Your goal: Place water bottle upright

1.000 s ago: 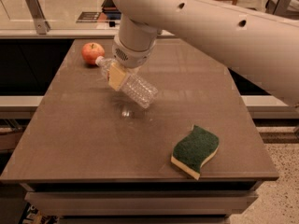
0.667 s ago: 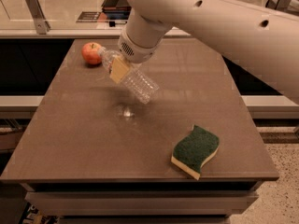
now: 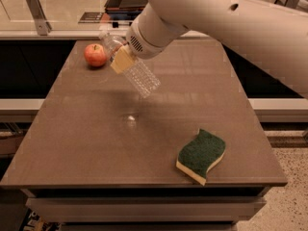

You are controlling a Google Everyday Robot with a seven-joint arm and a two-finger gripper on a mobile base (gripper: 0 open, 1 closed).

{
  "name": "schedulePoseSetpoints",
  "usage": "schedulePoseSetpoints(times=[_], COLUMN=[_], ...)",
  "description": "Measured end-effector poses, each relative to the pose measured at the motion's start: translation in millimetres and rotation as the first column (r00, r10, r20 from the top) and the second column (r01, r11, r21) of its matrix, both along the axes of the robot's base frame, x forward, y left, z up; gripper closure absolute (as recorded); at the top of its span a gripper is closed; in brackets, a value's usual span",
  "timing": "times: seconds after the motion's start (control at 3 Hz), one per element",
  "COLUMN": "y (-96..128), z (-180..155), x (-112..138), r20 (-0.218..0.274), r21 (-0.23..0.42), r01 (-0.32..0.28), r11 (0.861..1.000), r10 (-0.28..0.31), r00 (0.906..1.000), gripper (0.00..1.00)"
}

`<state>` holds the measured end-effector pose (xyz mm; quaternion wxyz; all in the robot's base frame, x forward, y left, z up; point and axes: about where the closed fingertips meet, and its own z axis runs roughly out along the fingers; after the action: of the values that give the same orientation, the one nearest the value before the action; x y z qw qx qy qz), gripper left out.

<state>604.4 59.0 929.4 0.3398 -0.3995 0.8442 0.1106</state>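
Observation:
The water bottle (image 3: 139,76) is a clear ribbed plastic bottle. It is held tilted in the air above the brown table (image 3: 96,148), its base pointing down to the right and its neck up to the left. My gripper (image 3: 122,59) is shut on the bottle's upper part, with a tan finger pad (image 3: 122,60) pressed on its side. The white arm reaches in from the upper right. The cap end sticks out past the gripper.
A red apple (image 3: 95,55) sits at the far left of the table. A green and yellow sponge (image 3: 201,155) lies near the front right edge. A counter with a sink and a dark tray runs behind the table.
The gripper has lifted the bottle higher above the table and the arm has swung over, with the bottle still tilted.

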Motion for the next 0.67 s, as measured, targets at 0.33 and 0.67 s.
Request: schedulePoseSetpoints(times=[0.33,0.67], y=[4,11], z=[13,24], x=[-2,-2], r20=[0.071,0.143], r21=[0.086,0.173], r01=[-0.004,-0.025], r11=[0.996,0.985], r10=[-0.002,0.000], r00=[0.9975,0.9897], gripper=[1.00,1.00])
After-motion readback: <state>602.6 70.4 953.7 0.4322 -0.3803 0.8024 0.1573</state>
